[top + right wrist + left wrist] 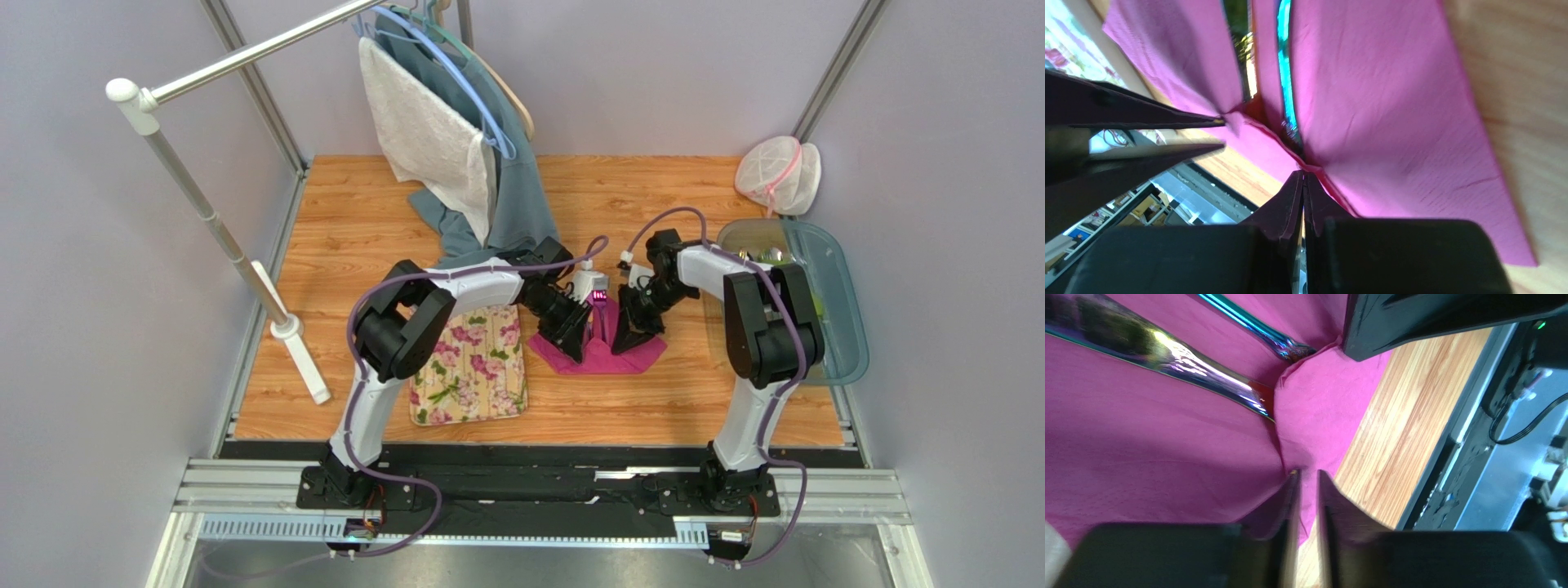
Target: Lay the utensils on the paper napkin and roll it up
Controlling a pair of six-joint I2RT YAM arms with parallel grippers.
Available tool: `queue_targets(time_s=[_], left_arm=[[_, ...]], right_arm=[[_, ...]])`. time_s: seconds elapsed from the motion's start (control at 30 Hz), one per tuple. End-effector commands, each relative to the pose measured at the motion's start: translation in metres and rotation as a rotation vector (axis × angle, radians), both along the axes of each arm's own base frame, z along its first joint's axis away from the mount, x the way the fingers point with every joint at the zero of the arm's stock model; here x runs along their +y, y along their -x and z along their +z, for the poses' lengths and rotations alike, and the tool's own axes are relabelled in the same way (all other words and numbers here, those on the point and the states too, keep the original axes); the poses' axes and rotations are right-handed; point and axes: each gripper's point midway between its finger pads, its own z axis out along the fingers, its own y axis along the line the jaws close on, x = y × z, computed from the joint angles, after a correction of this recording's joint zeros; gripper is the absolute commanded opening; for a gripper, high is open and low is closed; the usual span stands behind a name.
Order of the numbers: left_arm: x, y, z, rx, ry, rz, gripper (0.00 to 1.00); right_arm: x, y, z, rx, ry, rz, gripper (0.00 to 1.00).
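Observation:
The magenta paper napkin (604,353) lies on the wooden table, its near edge folded up over the utensils' ends between my two grippers. Two slim iridescent utensils (1168,352) lie on it in the fold, and also show in the right wrist view (1284,79). My right gripper (1303,174) is shut on the napkin's near edge, with creases running into its tips. My left gripper (1305,473) stands a narrow gap open, with the napkin (1155,453) edge between its fingertips. In the top view the left gripper (579,333) and the right gripper (628,337) face each other across the napkin.
A cream flowered mat (472,368) lies just left of the napkin. A grey-blue cloth (515,184) and a towel hang from a rack (209,208) at the back left. A clear bin (846,331) and a mesh bag (779,174) stand at the right.

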Motion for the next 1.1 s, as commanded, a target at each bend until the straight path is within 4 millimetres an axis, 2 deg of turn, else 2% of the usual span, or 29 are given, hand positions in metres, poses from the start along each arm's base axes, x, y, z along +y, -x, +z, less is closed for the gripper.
queue_targets(time_s=[0.0,0.1,0.23,0.43,0.47,0.67,0.8,0.93,1.03,1.07], left_arm=[[-0.013,-0.017,0.043,-0.053,0.185,0.07,0.35],[-0.017,-0.02,0.054,-0.078,0.246,0.08,0.38],[-0.024,-0.02,0.052,-0.048,0.265,0.082,0.36],[-0.032,-0.027,0.042,-0.013,0.265,0.117,0.28],[-0.032,-0.028,0.041,-0.007,0.264,0.122,0.24],[-0.039,-0.035,0.033,0.005,0.262,0.148,0.17],[-0.041,-0.039,0.026,0.013,0.248,0.161,0.16],[-0.041,-0.041,0.025,0.015,0.244,0.17,0.14],[-0.04,-0.041,0.023,0.018,0.239,0.175,0.14],[-0.04,-0.041,0.024,0.02,0.239,0.175,0.14]], right_arm=[[-0.002,-0.013,-0.008,-0.033,0.022,-0.015,0.05],[-0.002,-0.016,-0.01,-0.039,0.031,-0.017,0.05],[-0.004,-0.021,-0.01,-0.05,0.041,-0.021,0.05],[-0.008,-0.023,-0.014,-0.057,0.07,-0.023,0.05],[-0.008,-0.024,-0.014,-0.059,0.074,-0.022,0.05],[-0.01,-0.033,-0.014,-0.074,0.087,-0.023,0.05],[-0.007,-0.04,-0.003,-0.101,0.074,-0.02,0.05],[-0.008,-0.037,0.014,-0.116,0.067,-0.011,0.08],[-0.015,-0.033,0.026,-0.144,0.096,-0.003,0.13],[-0.019,-0.031,0.029,-0.144,0.11,-0.002,0.18]])
